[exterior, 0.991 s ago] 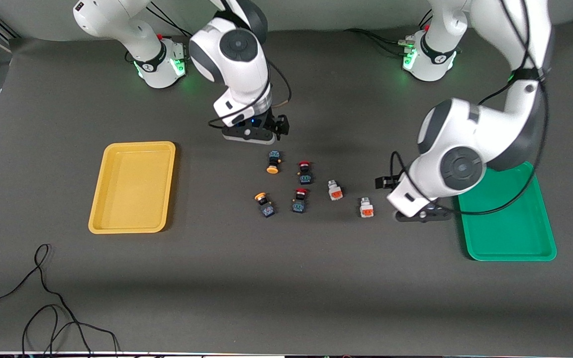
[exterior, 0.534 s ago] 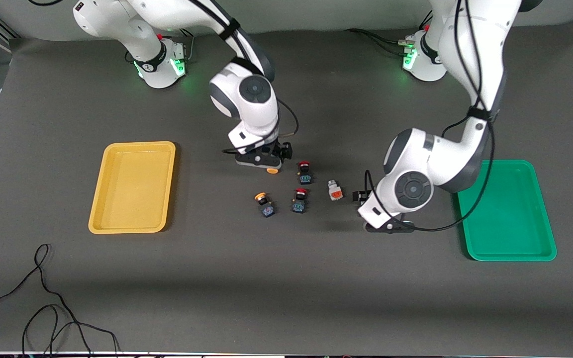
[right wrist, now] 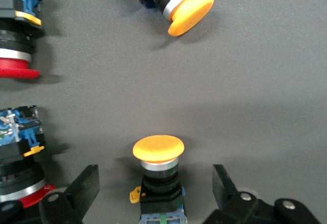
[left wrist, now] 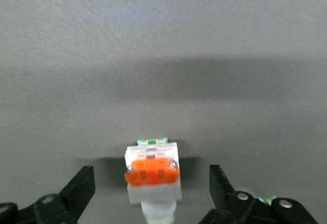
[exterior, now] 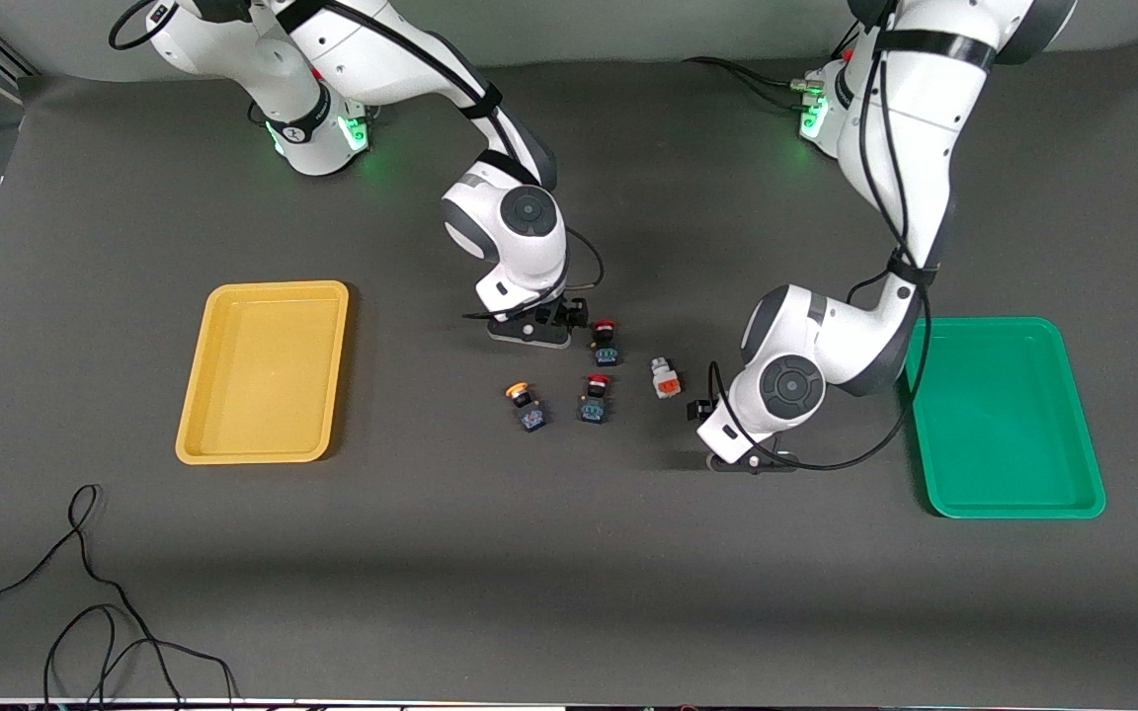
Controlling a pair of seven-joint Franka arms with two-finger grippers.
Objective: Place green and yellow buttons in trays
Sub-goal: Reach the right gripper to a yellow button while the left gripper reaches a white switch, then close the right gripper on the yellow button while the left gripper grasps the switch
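My right gripper is open and low over the table, its fingers on either side of a yellow-capped button that lies between them untouched. In the front view the right gripper hides that button. A second yellow button lies nearer the front camera. My left gripper is open around a white-grey button with an orange block, its fingers apart from it. The left gripper covers that button in the front view. Another white-grey button lies beside it. The yellow tray and the green tray hold nothing.
Two red-capped black switches lie between the yellow and white-grey buttons, close to my right gripper. A loose black cable lies on the dark mat near the front edge at the right arm's end.
Both arms have come down. The right gripper moved over the yellow button nearer the bases, and the left gripper moved from beside the green tray to the white-grey button. Nothing was taken hold of.
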